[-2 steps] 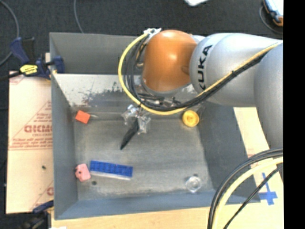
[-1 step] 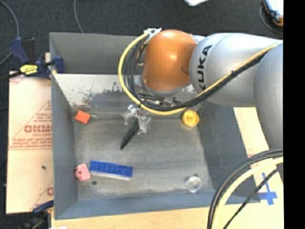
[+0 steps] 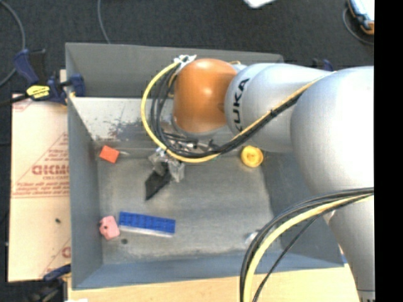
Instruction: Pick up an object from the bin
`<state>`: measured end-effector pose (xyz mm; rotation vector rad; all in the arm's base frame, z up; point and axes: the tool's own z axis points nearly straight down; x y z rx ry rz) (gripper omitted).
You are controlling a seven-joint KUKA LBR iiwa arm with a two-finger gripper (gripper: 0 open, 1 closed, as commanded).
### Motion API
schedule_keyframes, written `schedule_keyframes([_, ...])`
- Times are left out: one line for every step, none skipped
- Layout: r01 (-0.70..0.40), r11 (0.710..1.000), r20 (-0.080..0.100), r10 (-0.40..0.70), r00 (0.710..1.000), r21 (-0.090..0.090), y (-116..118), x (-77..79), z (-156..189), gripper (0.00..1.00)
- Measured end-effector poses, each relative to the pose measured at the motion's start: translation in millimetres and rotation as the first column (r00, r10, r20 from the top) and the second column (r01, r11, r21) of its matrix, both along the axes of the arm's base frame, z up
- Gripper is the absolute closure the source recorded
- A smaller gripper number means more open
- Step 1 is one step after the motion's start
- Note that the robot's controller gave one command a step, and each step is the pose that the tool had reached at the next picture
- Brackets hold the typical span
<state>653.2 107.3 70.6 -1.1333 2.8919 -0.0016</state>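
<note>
— Far along with the pick?
— Not finished, by the look of it. Down low near the middle of the frame with the gripper (image 3: pixel 167 166), close to the floor of the bin (image 3: pixel 208 219). Apart or clamped together: cannot tell from this angle.
— Anything in hand?
— Impossible to say. Just below and left of the gripper, touching it, a black wedge (image 3: pixel 153 185): dark, matte, narrow, pointing toward the lower left. Possibly a loose thing being taken, possibly part of the tool; no telling which.
— And the rest?
— All flat on the floor, mostly well apart. Orange block (image 3: pixel 109 154) near the left wall, yellow piece (image 3: pixel 252 156) to the right of the gripper, blue brick (image 3: pixel 147 223) and pink piece (image 3: pixel 109 228) side by side at lower left.
— Left to do?
— Probably a sure grip, then the whole lift clear of the bin.
</note>
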Motion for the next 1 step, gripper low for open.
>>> schedule_keyframes([-0.015,1.000,-0.002,0.015,1.000,-0.001,12.5,-12.6,139.0,1.00])
